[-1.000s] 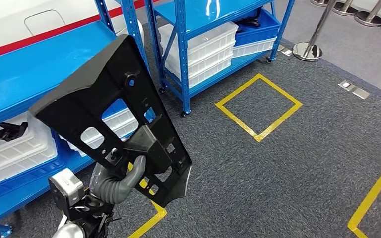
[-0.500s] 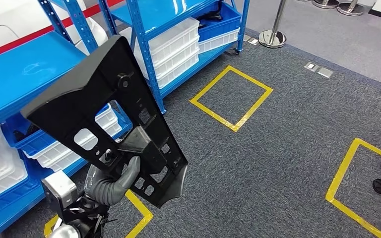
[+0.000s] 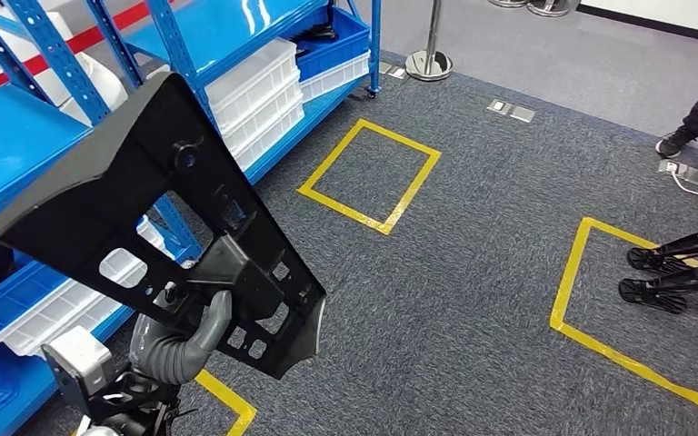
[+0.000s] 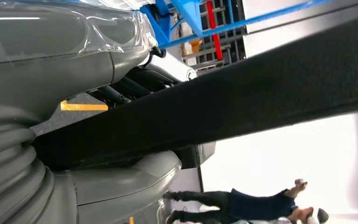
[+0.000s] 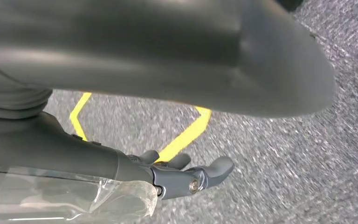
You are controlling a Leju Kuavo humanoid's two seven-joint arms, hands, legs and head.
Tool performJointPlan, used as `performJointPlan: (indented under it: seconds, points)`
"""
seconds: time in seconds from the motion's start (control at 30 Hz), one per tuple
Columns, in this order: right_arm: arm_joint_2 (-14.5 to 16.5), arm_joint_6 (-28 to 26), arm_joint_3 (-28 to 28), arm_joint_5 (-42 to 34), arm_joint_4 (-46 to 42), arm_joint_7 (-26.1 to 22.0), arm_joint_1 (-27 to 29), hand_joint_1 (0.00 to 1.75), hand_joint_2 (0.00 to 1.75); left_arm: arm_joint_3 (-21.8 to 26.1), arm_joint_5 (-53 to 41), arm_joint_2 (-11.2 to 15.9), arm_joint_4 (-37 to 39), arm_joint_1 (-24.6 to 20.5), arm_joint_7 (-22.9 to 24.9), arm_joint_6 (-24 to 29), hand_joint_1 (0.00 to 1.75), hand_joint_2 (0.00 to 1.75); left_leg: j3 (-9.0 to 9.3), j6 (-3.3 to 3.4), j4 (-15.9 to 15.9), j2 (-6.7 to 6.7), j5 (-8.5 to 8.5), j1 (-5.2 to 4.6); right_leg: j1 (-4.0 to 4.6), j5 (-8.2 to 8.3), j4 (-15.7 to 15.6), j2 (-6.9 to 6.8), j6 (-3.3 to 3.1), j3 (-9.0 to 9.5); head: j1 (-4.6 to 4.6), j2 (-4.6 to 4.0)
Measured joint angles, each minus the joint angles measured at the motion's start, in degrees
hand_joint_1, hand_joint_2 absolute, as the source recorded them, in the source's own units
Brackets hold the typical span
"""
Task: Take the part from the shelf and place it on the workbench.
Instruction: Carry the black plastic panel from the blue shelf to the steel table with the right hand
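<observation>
The part (image 3: 136,191) is a large flat black plastic panel with several cut-outs, held up tilted in front of me on the left of the head view. My left hand (image 3: 186,341) grips its lower end from below, thumb hooked over a raised block on the panel. In the left wrist view the part (image 4: 261,88) crosses as a dark band, clamped between the thick grey thumb and the left hand (image 4: 98,186). My right hand (image 5: 168,172) hangs over the carpet, fingers loosely apart and holding nothing.
A blue shelf rack (image 3: 182,54) with white bins (image 3: 254,77) stands at the left. Yellow tape squares (image 3: 370,173) mark the grey carpet. A stanchion base (image 3: 429,62) sits at the back; a person's shoes (image 3: 691,136) and another robot's dark legs (image 3: 673,272) are at the right.
The whole picture has shifted: the camera has turned right, away from the shelf, bringing the second tape square and the other robot's legs into view. My left hand still holds the part the same way.
</observation>
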Motion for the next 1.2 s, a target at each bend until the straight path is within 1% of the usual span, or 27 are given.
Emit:
performJointPlan:
  seconds: [0.03,0.07,0.13,0.17,0.2,0.23,0.27,0.33,0.37,0.4,0.43,0.5,0.53,0.57,0.6,0.67,0.7,0.73,0.77,0.8,0.87,0.93,1.0,1.03,1.1,1.13,1.2]
  points:
    - [0.03,-0.04,0.01,0.07,0.0,-0.2,0.08,0.0,0.0,0.26,-0.26,0.13,-0.25,0.25,0.19,0.0,1.75,1.75,0.03,0.13,-0.23,0.76,0.22,0.16,0.08,-0.8,1.02,-0.94,0.26,-0.54,0.04,0.0]
    - [0.08,-0.07,0.02,0.16,0.0,-0.42,0.09,0.0,0.0,0.58,-0.44,0.27,-0.54,0.54,0.37,0.01,1.75,1.75,0.02,0.28,-0.45,1.57,0.44,0.38,0.24,-2.32,3.24,-2.5,0.47,-1.54,0.1,0.0]
    - [0.22,-0.08,0.03,0.44,0.0,-0.93,0.03,0.0,0.0,1.35,-0.49,0.63,-1.07,1.28,0.63,0.06,1.75,1.75,-0.11,0.47,-0.55,3.18,0.6,0.49,0.35,-6.77,10.84,-6.33,0.78,-4.72,0.24,0.0]
    - [0.28,-0.08,0.03,0.56,0.0,-1.14,0.0,0.0,0.0,1.74,-0.45,0.86,-1.23,1.67,0.71,0.1,1.75,1.75,-0.18,0.49,-0.54,3.97,0.63,0.51,0.28,-8.4,14.53,-7.24,0.95,-6.12,0.26,0.0]
    - [0.34,-0.11,0.04,0.68,0.0,-1.35,0.01,0.0,0.0,2.14,-0.4,1.12,-1.33,2.01,0.76,0.15,1.75,1.75,-0.24,0.46,-0.53,4.72,0.64,0.58,0.17,-9.08,16.67,-7.7,1.11,-6.73,0.27,0.0]
    - [0.4,-0.16,0.07,0.8,0.0,-1.53,0.03,0.0,0.0,2.56,-0.35,1.38,-1.45,2.32,0.81,0.19,1.75,1.75,-0.27,0.41,-0.5,5.41,0.64,0.7,0.04,-8.72,16.63,-7.95,1.27,-6.21,0.27,0.0]
    - [0.45,-0.23,0.1,0.91,0.0,-1.68,0.06,0.0,0.0,3.02,-0.32,1.61,-1.63,2.61,0.85,0.22,1.75,1.75,-0.24,0.3,-0.47,6.05,0.61,0.84,-0.13,-7.36,14.13,-8.26,1.43,-4.45,0.27,0.0]
    - [0.65,-0.36,0.25,1.07,-0.01,-1.79,-0.01,0.0,0.0,3.9,-0.29,2.08,-2.18,3.08,0.96,0.24,1.75,1.75,-0.18,-0.27,-0.17,7.12,0.36,0.93,-0.24,-4.27,5.6,-10.24,1.8,0.67,0.3,0.0]
    - [0.82,-0.38,0.36,1.09,-0.01,-1.63,-0.11,0.0,0.0,4.36,-0.29,2.36,-2.48,3.23,1.11,0.25,1.75,1.75,-0.23,-0.63,0.1,7.56,0.19,0.84,-0.21,-3.42,2.24,-11.2,1.64,2.45,0.27,0.0]
    - [1.02,-0.36,0.46,1.11,-0.02,-1.3,-0.19,0.0,0.0,4.77,-0.3,2.61,-2.79,3.35,1.31,0.25,1.75,1.75,-0.28,-0.96,0.3,7.99,0.06,0.68,-0.09,-3.16,0.39,-11.85,1.36,3.29,0.21,0.0]
    - [1.24,-0.3,0.57,1.14,-0.02,-0.85,-0.23,0.0,0.0,5.1,-0.33,2.85,-3.09,3.46,1.55,0.22,1.75,1.75,-0.32,-1.2,0.39,8.42,0.01,0.54,0.12,-3.33,-0.11,-11.82,0.93,3.31,0.15,0.0]
    - [1.38,-0.1,0.76,1.15,-0.02,0.01,-0.06,0.0,0.0,5.6,-0.38,3.14,-3.57,3.64,1.91,0.16,1.75,1.75,-0.26,-1.47,0.46,9.08,-0.14,0.69,0.19,-3.12,-0.16,-10.68,0.0,3.05,0.05,0.0]
    - [1.44,-0.04,0.84,1.15,-0.01,0.25,0.04,0.0,0.0,5.78,-0.39,3.24,-3.74,3.72,2.01,0.13,1.75,1.75,-0.35,-1.63,0.85,8.68,-0.59,0.88,0.22,-3.0,-0.2,-10.18,-0.33,2.97,0.04,0.0]
    - [1.48,0.02,0.91,1.15,-0.01,0.37,0.04,0.0,0.0,6.05,-0.39,3.38,-3.98,3.88,2.07,0.11,1.75,1.75,-1.01,-1.81,2.56,7.59,-1.87,1.1,0.18,-2.84,-0.24,-9.63,-0.66,2.87,0.03,0.0]
    - [1.54,0.08,0.92,1.15,-0.01,0.48,-0.02,0.0,0.0,6.32,-0.4,3.53,-4.2,4.04,2.1,0.09,1.75,1.75,-2.23,-1.97,5.53,6.16,-3.73,1.25,0.17,-2.7,-0.27,-9.04,-0.91,2.75,0.02,0.0]
    - [1.71,0.24,0.93,1.13,0.0,0.76,-0.18,0.0,0.0,6.72,-0.45,3.84,-4.54,4.48,2.2,0.07,1.75,1.75,-5.93,-2.1,13.97,3.93,-7.81,1.32,0.42,-2.49,-0.27,-7.81,-1.27,2.53,-0.03,0.0]
    - [1.81,0.3,0.94,1.12,0.0,0.88,-0.19,0.0,0.0,6.81,-0.46,3.92,-4.57,4.65,2.29,0.07,1.75,1.75,-7.42,-1.97,17.1,3.53,-8.73,1.21,0.63,-2.42,-0.27,-7.16,-1.37,2.47,-0.06,0.0]
    - [1.93,0.32,0.97,1.11,0.0,0.91,-0.17,0.0,0.0,6.88,-0.47,3.98,-4.59,4.78,2.39,0.07,1.75,1.75,-8.07,-1.68,18.26,3.31,-8.54,1.06,0.88,-2.36,-0.27,-6.56,-1.45,2.46,-0.08,0.0]
    - [2.04,0.34,1.0,1.11,0.0,0.85,-0.14,0.0,0.0,6.95,-0.47,4.02,-4.68,4.86,2.47,0.07,1.75,1.75,-7.62,-1.24,16.99,3.1,-7.2,0.87,1.06,-2.31,-0.27,-5.84,-1.48,2.47,-0.1,0.0]
    - [2.12,0.34,1.04,1.12,0.0,0.71,-0.13,0.0,0.0,7.04,-0.48,4.05,-4.85,4.9,2.52,0.07,1.75,1.75,-6.15,-0.69,13.53,2.63,-5.02,0.61,1.2,-2.27,-0.27,-5.15,-1.5,2.53,-0.1,0.0]
    - [2.31,0.34,1.19,1.17,0.0,0.32,-0.24,0.0,0.0,7.21,-0.49,4.15,-5.31,4.94,2.55,0.04,1.75,1.75,-2.62,0.33,5.39,0.12,-1.33,0.18,1.26,-2.09,-0.29,-3.91,-1.42,2.52,-0.07,0.0]
    - [2.45,0.31,1.32,1.25,0.0,0.08,-0.38,0.0,0.0,7.4,-0.49,4.25,-5.68,5.09,2.59,-0.01,1.75,1.75,-1.15,0.66,1.59,-1.75,-0.23,-0.1,1.03,-1.69,-0.31,-2.8,-1.04,2.07,-0.06,0.01]
    - [2.49,0.22,1.39,1.31,0.0,0.0,-0.3,0.0,0.0,7.64,-0.5,4.33,-5.92,5.24,2.62,-0.11,1.75,1.75,-1.1,0.69,1.0,-1.02,0.02,-0.25,0.76,-1.22,-0.43,-1.58,-0.4,1.59,-0.07,0.02]
    - [2.47,0.16,1.4,1.32,0.0,-0.02,-0.2,0.0,0.0,7.74,-0.51,4.35,-5.99,5.25,2.62,-0.2,1.75,1.75,-1.02,0.84,0.7,-0.33,0.25,-0.23,0.79,-1.34,-0.25,-1.8,-0.13,1.4,-0.06,0.01]
    - [2.4,0.04,1.42,1.34,0.0,-0.04,-0.18,0.0,0.0,7.9,-0.56,4.35,-6.14,5.29,2.59,-0.31,1.75,1.75,-0.88,1.26,0.07,1.16,0.77,-0.08,1.07,-3.45,2.58,-4.09,0.29,0.12,0.03,0.01]
    - [2.38,0.0,1.42,1.42,0.0,-0.04,-0.24,0.0,0.0,7.95,-0.63,4.35,-6.19,5.36,2.58,-0.35,1.75,1.75,-0.92,1.43,-0.06,1.99,0.92,-0.09,1.12,-5.46,5.76,-5.76,0.44,-1.2,0.08,0.0]
    - [2.36,-0.03,1.44,1.6,0.0,0.03,-0.32,0.0,0.0,8.0,-0.84,4.35,-6.25,5.5,2.58,-0.37,1.75,1.75,-1.2,1.63,-0.07,3.64,1.05,-0.22,1.05,-9.18,13.24,-7.26,0.75,-4.24,0.13,0.0]
